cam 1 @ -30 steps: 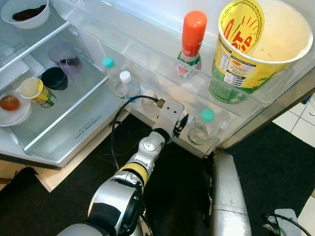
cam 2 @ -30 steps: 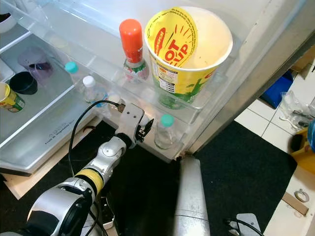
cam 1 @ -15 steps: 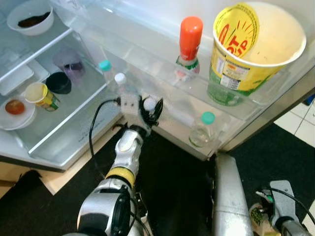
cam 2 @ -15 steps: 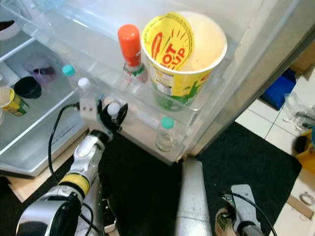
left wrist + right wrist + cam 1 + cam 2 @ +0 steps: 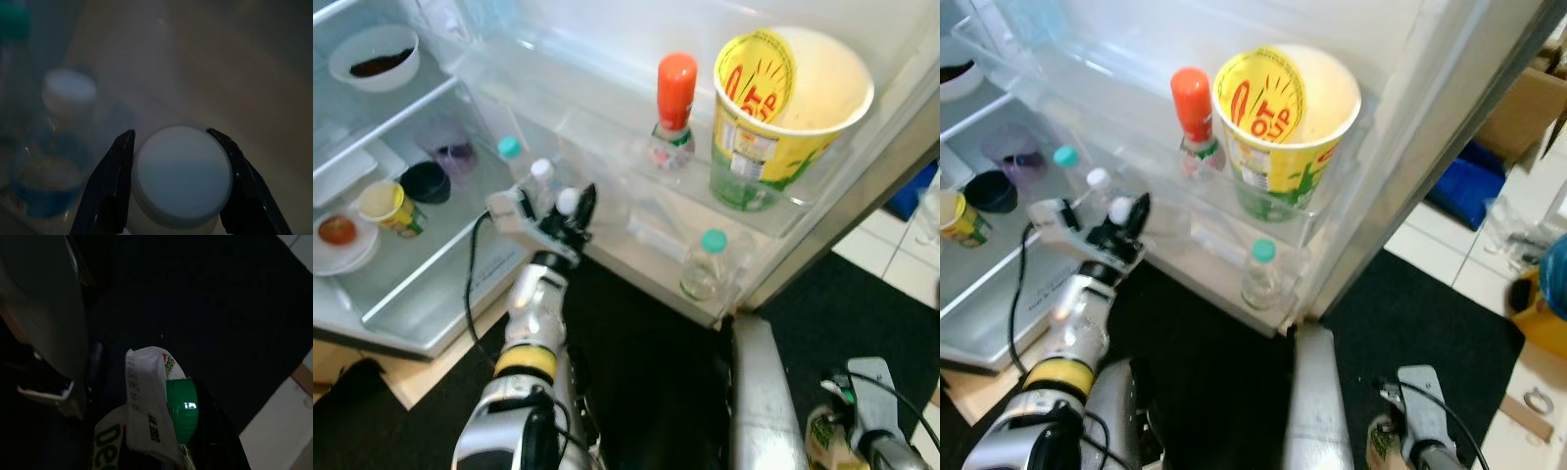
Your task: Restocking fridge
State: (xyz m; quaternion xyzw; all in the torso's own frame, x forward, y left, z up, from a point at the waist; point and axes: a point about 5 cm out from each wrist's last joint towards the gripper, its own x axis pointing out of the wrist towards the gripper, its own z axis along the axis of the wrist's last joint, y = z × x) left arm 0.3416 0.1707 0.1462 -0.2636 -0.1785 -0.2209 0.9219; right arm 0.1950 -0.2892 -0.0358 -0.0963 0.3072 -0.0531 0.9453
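Left tool (image 5: 570,208) raised at the lower door shelf (image 5: 651,257) of the open fridge, black fingers (image 5: 110,181) clamped on either side of a white-capped bottle (image 5: 180,177), cap toward the wrist camera. Just beside it in the same door shelf, another white-capped bottle (image 5: 541,174) and a teal-capped bottle (image 5: 512,153); farther along toward the door's outer edge, a second teal-capped bottle (image 5: 707,264), standing upright. On the door shelf above, an orange-capped bottle (image 5: 673,108) next to a large yellow instant-noodle cup (image 5: 781,117). Inside the fridge, a white bowl (image 5: 374,57), a dark cup (image 5: 425,181), a yellow cup (image 5: 385,206) and a plate (image 5: 337,240) on glass shelves. Right tool (image 5: 195,431) low over the dark floor mat (image 5: 205,308), closed around a green-capped pouch (image 5: 161,416) with a white and green label.
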